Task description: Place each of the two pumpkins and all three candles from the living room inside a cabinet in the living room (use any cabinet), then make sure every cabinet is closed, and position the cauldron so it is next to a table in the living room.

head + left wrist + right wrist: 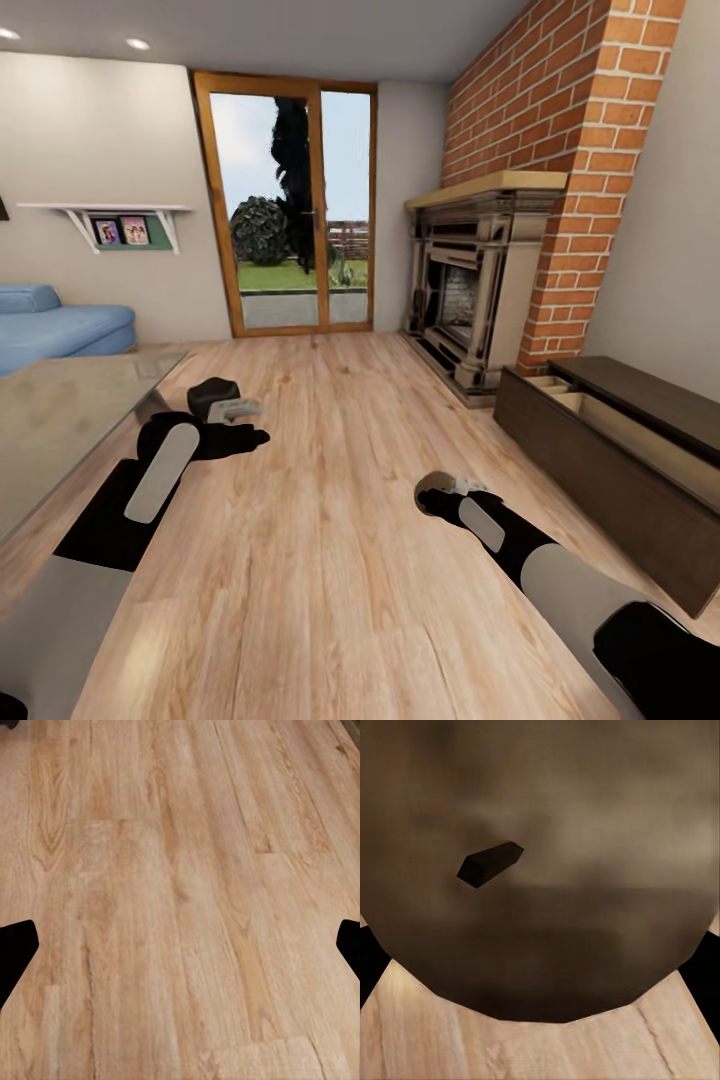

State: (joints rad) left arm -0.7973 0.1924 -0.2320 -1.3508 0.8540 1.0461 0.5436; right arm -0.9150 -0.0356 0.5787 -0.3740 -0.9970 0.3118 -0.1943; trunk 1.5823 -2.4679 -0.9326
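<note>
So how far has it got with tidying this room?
Nothing looks finished yet. The long dark brown wooden cabinet stands open, its tan inside showing, with no orange pumpkins or other candles to be seen. In hand: the right gripper holds a stubby beige-grey candle with a dark wick. The left gripper is open over bare floor. Stowing, closing and moving the cauldron remain.

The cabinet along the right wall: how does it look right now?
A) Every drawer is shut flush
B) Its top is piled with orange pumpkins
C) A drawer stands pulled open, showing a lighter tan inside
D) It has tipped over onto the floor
C: in the head view the cabinet stands upright beside the fireplace, and its upper drawer is drawn out, with tan compartments showing inside.
</note>
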